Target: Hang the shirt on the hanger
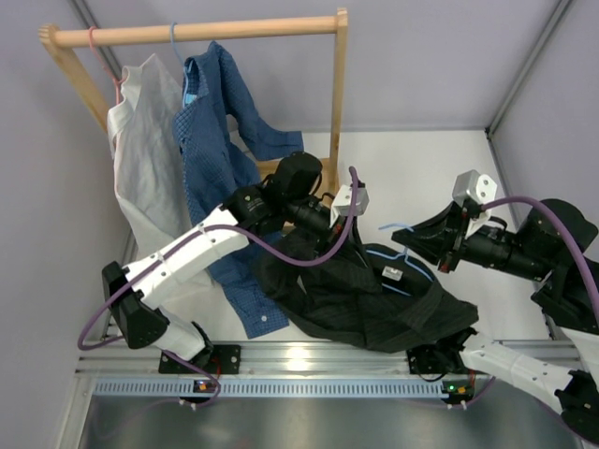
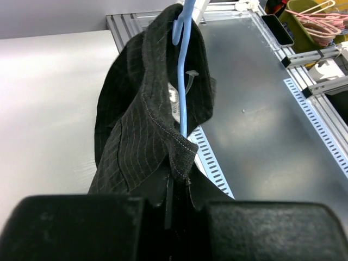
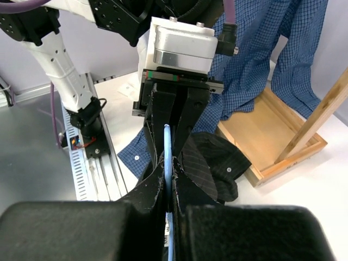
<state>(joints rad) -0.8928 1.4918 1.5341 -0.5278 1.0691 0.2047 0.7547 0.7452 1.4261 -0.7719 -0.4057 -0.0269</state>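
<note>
Pinching the shirt (image 2: 141,136) at the collar with the left fingers (image 2: 81,228) (clenched hard, cloth running straight into the slit between them). Clamping the hanger (image 3: 167,147) with the right fingers (image 3: 255,234), equally clenched, with the blue rod caught in the seam. Tips apart, the left lower than the right, seen from the right wrist, one pair pointing at the other.

Bunched in a dark heap between the two arms, mid-desk (image 1: 421,159) toward the near edge, lower hem reaching the rail (image 1: 309,355). Cannot tell how much of it rests on the desk. Wrapped round the rod at the neck, seen from the left wrist, with the collar folded over and a white label showing inside. From above, showing a blue hook poking out of the cloth just beside the right fingers, and a thin blue line curving across the open collar. Trailing one buttoned cuff onto the desk next to the tray (image 3: 266,128).

Behind, at the far left: rack (image 1: 197,34) carrying a blue shirt (image 1: 211,122) and a white shirt (image 1: 140,131), side by side and touching, with the blue tail hanging just beside the black cloth. Off the desk's near side: bin (image 2: 298,26) of pink hangers.
</note>
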